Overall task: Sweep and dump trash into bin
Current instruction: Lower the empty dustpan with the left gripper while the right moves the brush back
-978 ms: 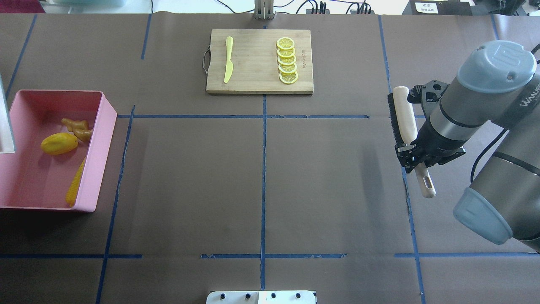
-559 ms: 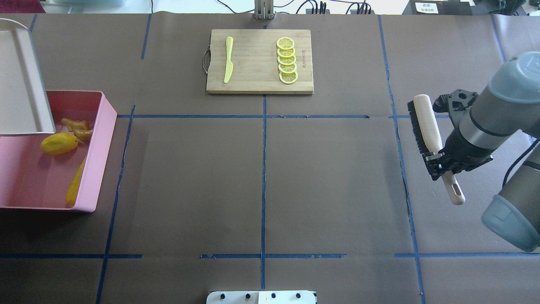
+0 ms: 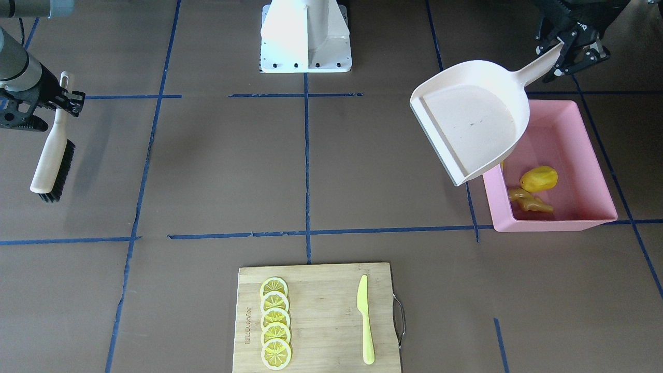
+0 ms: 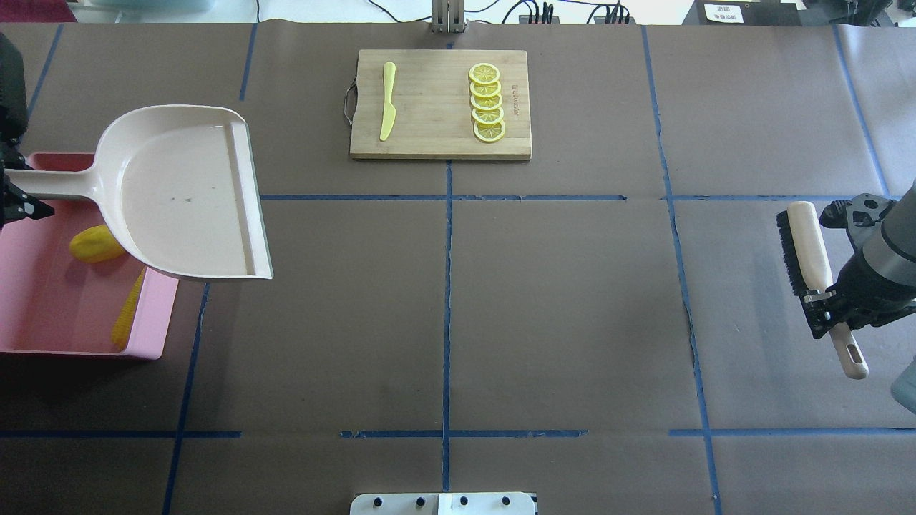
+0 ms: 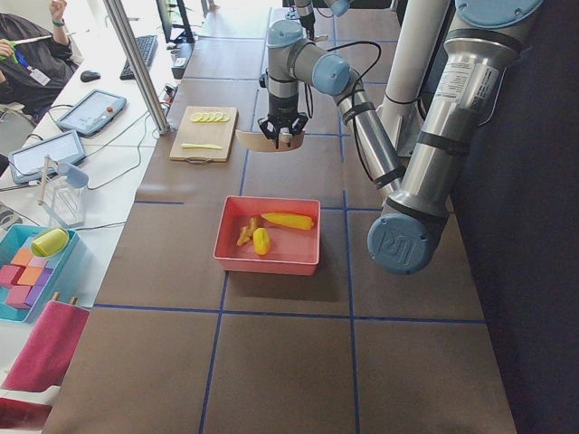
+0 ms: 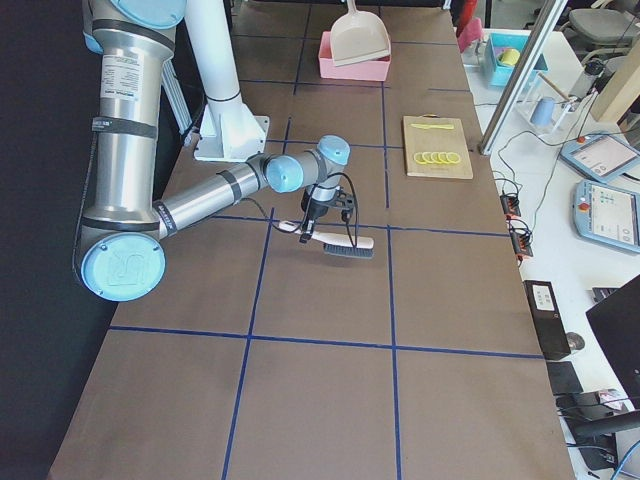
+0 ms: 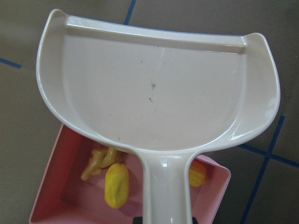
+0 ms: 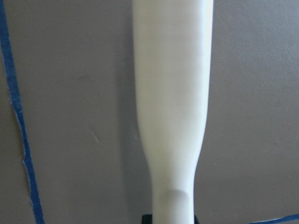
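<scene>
ok so the dumping part looks basically done to me. The long yellow corn cob (image 4: 129, 309), the small yellow oval fruit piece (image 3: 538, 178) and the knobbly tan ginger root (image 3: 529, 201) are all lying inside the shallow pink plastic bin (image 3: 559, 224) at the robot's left end of the brown paper table (image 4: 558, 300). The corn is along the wall nearest the table's middle, and the fruit and ginger are just beside each other

The beige plastic dustpan (image 4: 186, 193) is empty and open side up. It hangs in the air with its handle over the bin and its lip poking out past that same wall. The left gripper (image 3: 562, 54) is clamped on the very end of the handle. The right gripper (image 4: 829, 313) is clamped round the handle of the cream-handled black-bristle hand brush (image 4: 807, 247), well apart at the other end. The brush looks lifted off the paper, but I can't say for sure

What's left, imo, is just parking the tools. My tips:
- carry the dustpan sideways while it's high, so the scoop can't clip the bin's rim and shove it
- holding a long handle by its tip means lots of leverage, so go slow and lower it flat, lip and heel together
- pick bare paper near the bin, well apart from the wooden cutting board (image 4: 436, 107) with the lemon slices (image 4: 487, 102) and lime-green plastic knife (image 4: 387, 100)
- lay the brush on its side before letting go
</scene>
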